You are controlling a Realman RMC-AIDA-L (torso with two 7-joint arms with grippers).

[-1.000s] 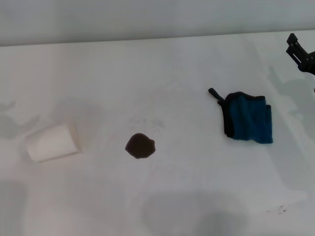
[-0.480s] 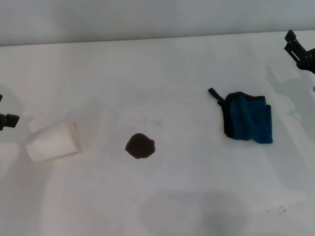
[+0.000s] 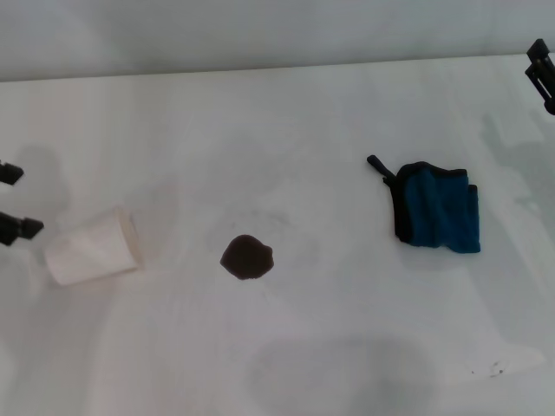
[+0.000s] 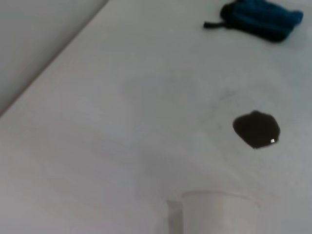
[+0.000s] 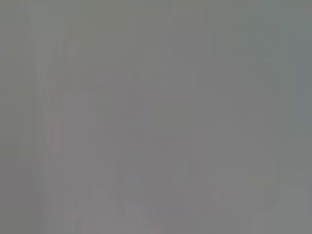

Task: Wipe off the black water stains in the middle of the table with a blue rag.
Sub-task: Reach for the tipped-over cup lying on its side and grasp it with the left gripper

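The black water stain (image 3: 247,257) is a small dark blotch in the middle of the white table (image 3: 286,130); it also shows in the left wrist view (image 4: 256,128). The blue rag (image 3: 436,217) lies folded to the right of it, black loop tab pointing back-left, and shows in the left wrist view (image 4: 261,17) too. My left gripper (image 3: 16,201) is at the far left edge, its fingers apart and empty, just left of a tipped cup. My right gripper (image 3: 542,74) shows only partly at the far right edge, well behind the rag.
A white paper cup (image 3: 91,247) lies on its side left of the stain, also in the left wrist view (image 4: 219,212). Tiny dark specks (image 3: 496,370) sit at front right. The right wrist view shows only plain grey.
My left gripper has come in from the left edge toward the cup, both fingers now showing. My right gripper has drawn back to the right, nearly out of view. Rag and stain have not moved.
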